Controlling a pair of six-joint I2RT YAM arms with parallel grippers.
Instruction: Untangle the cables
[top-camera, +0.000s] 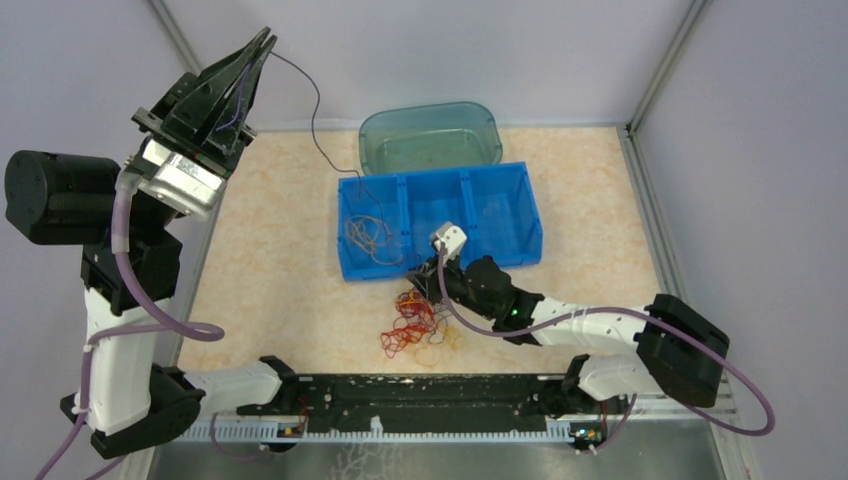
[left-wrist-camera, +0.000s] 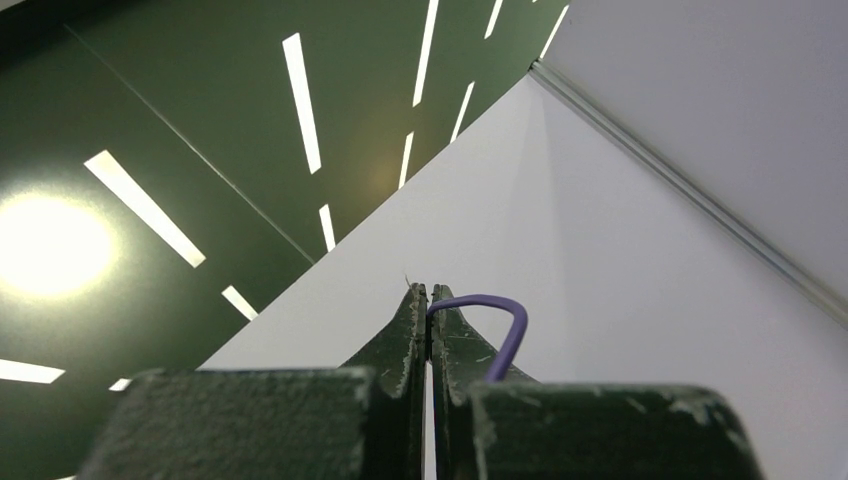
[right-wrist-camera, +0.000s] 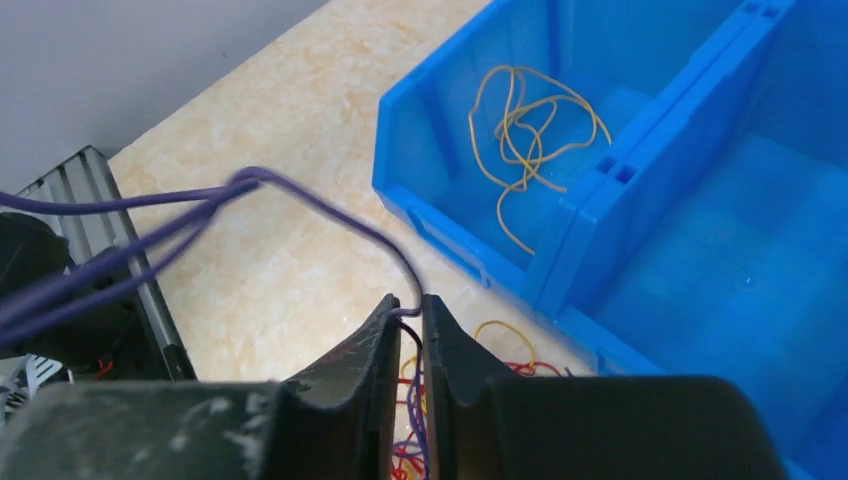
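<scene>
Cables (top-camera: 420, 325) lie in a red, yellow and purple clump by the middle of the table's (top-camera: 270, 250) near edge, just in front of the bin (top-camera: 370, 270), whose left compartment already holds one yellow strand (right-wrist-camera: 530, 120). We see the left gripper (left-wrist-camera: 428, 290) raised high over the far left corner, fingers pressed together on a purple strand (left-wrist-camera: 505, 320) that trails down to the bin. The right gripper (right-wrist-camera: 408, 302) hangs over the clump, fingers a narrow slit apart around purple strand too; whether it is pinched we cannot tell. We judge these strands light, limp and quick to snag, best taken singly at a free loop on the clump's rim.
</scene>
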